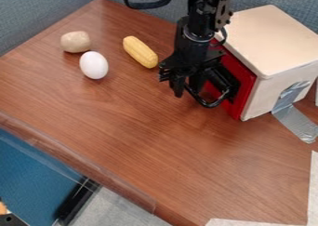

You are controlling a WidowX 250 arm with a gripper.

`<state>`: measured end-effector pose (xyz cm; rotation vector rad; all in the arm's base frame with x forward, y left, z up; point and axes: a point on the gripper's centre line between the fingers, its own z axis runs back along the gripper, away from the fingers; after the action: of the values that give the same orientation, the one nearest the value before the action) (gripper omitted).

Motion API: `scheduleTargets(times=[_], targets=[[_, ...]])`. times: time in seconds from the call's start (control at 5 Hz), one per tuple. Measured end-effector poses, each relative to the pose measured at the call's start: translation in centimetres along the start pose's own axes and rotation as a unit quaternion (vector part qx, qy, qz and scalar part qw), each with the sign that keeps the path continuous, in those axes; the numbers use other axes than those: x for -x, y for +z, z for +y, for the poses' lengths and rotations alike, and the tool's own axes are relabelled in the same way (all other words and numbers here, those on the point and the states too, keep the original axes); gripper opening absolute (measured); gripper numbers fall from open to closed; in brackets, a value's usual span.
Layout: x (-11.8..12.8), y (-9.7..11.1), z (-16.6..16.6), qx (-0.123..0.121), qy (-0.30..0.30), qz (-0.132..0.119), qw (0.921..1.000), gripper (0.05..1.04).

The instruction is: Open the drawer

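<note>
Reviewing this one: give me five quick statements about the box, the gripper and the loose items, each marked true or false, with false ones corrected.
1. The gripper is at the red front of the box. True.
2. The box's top is red, like its front. False: the top is pale.
3. Silver tape runs from the box's side onto the table. True.
4. The yellow corn lies apart from the white egg. True.
5. The egg sits on top of the box. False: it is on the table.
</note>
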<state>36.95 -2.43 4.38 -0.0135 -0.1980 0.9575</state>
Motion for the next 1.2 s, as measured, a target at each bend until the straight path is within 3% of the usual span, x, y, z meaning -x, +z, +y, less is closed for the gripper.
scheduleTargets(times=[0.2, 0.4, 0.8, 1.2], targets=[[0.2, -0.1, 0.2, -0.002, 0.004, 0.004, 1.0000, 0.161], [0.5, -0.1, 0.8, -0.008, 0.018, 0.020, 0.9996, 0.114], [0.4, 1.7, 3.0, -0.014, 0.024, 0.024, 0.9993, 0.109], [0.5, 1.8, 5.5, -0.036, 0.031, 0.026, 0.9985, 0.108]])
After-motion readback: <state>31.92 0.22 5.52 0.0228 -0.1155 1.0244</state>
